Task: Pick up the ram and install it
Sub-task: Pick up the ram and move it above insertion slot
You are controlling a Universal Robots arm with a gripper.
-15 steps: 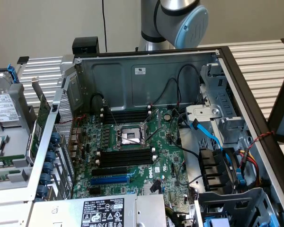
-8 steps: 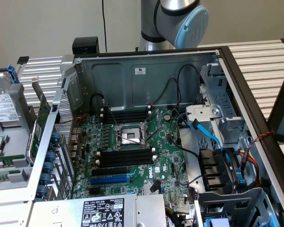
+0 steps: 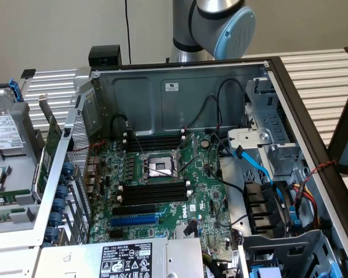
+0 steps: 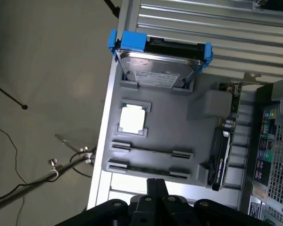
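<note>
1. On the grey tray (image 4: 179, 120), at the exterior view's left of the open computer case (image 3: 180, 87), two long thin sticks stand side by side in their holders. The first ram stick (image 4: 151, 151) is just beside the processor chip (image 4: 132, 118). The second ram stick (image 4: 146, 170) is nearer the tray's edge.
2. In the exterior view both sticks show as green strips standing on edge in the tray, outside the case.
3. The gripper (image 4: 156, 182) hangs over the tray's edge, nearest the second ram stick. Its fingers are pressed together with nothing between them, and it touches neither stick.
4. A hard drive (image 4: 160, 66) in a blue bracket stands at the tray's far end from the gripper. A green expansion card (image 4: 224, 141) stands on edge on the side towards the case.
5. Inside the case the motherboard (image 3: 203, 191) lies flat. Its black memory slots (image 3: 153, 192) run in banks on either side of the processor socket (image 3: 160, 167), and a long blue slot (image 3: 133, 220) sits just beside one bank.
6. The robot arm (image 3: 226, 23) rises behind the case. Case and tray rest on a slatted counter (image 3: 319, 75).
</note>
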